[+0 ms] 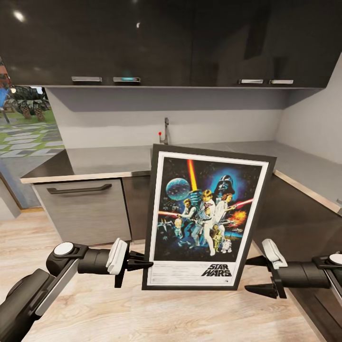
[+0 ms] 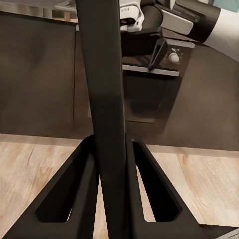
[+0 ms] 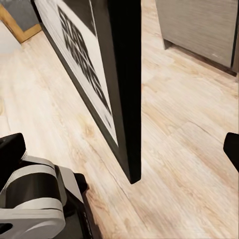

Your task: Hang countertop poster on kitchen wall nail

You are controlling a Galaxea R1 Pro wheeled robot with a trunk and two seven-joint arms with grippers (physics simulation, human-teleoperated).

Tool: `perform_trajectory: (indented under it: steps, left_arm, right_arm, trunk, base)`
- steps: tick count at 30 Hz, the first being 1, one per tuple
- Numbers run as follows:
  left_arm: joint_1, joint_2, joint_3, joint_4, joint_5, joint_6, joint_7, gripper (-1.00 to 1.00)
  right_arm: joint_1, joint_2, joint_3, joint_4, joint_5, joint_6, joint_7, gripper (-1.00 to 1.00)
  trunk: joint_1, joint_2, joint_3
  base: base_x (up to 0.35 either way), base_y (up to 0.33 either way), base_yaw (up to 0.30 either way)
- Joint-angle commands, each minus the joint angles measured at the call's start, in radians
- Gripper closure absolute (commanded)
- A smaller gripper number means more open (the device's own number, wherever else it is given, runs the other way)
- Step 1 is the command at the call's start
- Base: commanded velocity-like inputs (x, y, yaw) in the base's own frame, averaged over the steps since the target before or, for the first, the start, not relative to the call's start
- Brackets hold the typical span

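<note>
Behind poster (image 1: 204, 216), countertop (image 1: 109, 161) partly hidden.

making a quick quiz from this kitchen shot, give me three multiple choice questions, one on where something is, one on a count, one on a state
1. Where is the poster?
A. lying flat on the countertop
B. held upright in the air in front of the counter
C. hanging on the wall

2. How many handles show on the upper cabinets?
A. two
B. four
C. six

3. What is the right claw doing?
A. open, apart from the poster
B. shut on the poster's edge
C. gripping the drawer handle

Key: 1 B, its frame sits clamped in the left claw above the wood floor. 2 B, two pairs of silver handles. 3 A, the head view shows its fingers spread with a gap to the frame.
</note>
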State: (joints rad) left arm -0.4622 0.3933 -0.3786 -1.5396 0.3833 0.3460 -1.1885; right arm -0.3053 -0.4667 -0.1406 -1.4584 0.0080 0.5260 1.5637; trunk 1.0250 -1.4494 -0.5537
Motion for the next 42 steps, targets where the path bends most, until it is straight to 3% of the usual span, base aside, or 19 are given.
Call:
perform_trajectory:
  steps: [1, 7, 23, 29, 31, 42]
  left_arm:
    - [-0.001, 0.001, -0.002, 0.0, 0.006, 0.008, 0.001, 1.0]
    - [-0.001, 0.0, 0.001, -0.002, 0.006, 0.008, 0.001, 1.0]
    - [-0.001, 0.0, 0.009, -0.002, 0.007, 0.008, 0.001, 1.0]
    - [-0.001, -0.001, 0.014, -0.002, 0.006, 0.009, -0.044, 1.0]
    - [-0.001, 0.0, 0.036, -0.002, 0.006, 0.009, -0.06, 1.0]
    - [-0.001, 0.001, 0.049, -0.001, 0.006, 0.008, -0.068, 1.0]
  right_arm:
    - [-0.001, 0.0, 0.0, 0.0, -0.007, 0.011, 0.004, -1.0]
    - [-0.005, 0.001, -0.001, 0.0, -0.037, 0.011, 0.003, -1.0]
    - [-0.007, 0.005, 0.0, 0.0, -0.041, 0.011, 0.003, -1.0]
    - [-0.008, 0.005, 0.0, 0.0, -0.042, 0.011, 0.002, -1.0]
    - [-0.014, 0.006, 0.001, 0.0, -0.044, 0.011, 0.001, -1.0]
    - [-0.02, 0.007, 0.001, 0.001, -0.045, 0.011, 0.001, -1.0]
  trunk:
    - [0.0, -0.001, -0.001]
    - [0.0, -0.001, -0.001]
    - [0.0, -0.001, -0.001]
    - [0.0, -0.001, -0.001]
    - [0.0, -0.001, -0.001]
    - [0.0, -0.001, -0.001]
  base:
    - [0.0, 0.0, 0.0]
    - [0.0, 0.0, 0.0]
    - [0.0, 0.0, 0.0]
    - [0.0, 0.0, 0.0]
    - [0.0, 0.0, 0.0]
    - [0.0, 0.0, 0.0]
